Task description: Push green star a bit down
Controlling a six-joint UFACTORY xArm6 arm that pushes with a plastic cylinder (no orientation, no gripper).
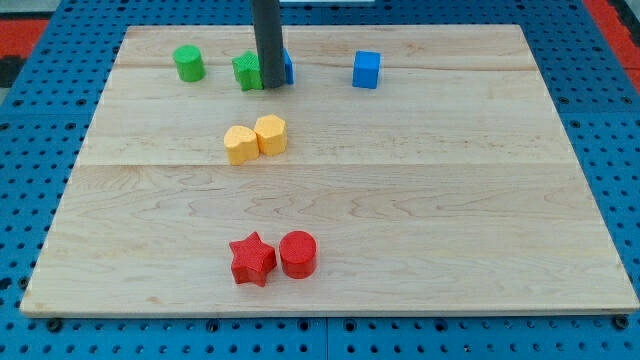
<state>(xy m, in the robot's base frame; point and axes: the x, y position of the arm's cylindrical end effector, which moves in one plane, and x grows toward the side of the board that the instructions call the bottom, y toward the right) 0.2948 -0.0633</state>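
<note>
The green star (246,71) sits near the board's top edge, left of centre. My tip (271,85) stands right against the star's right side and hides part of it. A blue block (287,66) sits just behind the rod on its right, mostly hidden, so its shape cannot be made out.
A green cylinder (188,63) stands left of the star. A blue cube (367,69) is at the top right. A yellow heart (240,144) and yellow hexagon (271,134) touch below the star. A red star (252,259) and red cylinder (298,253) sit near the bottom edge of the wooden board (450,200).
</note>
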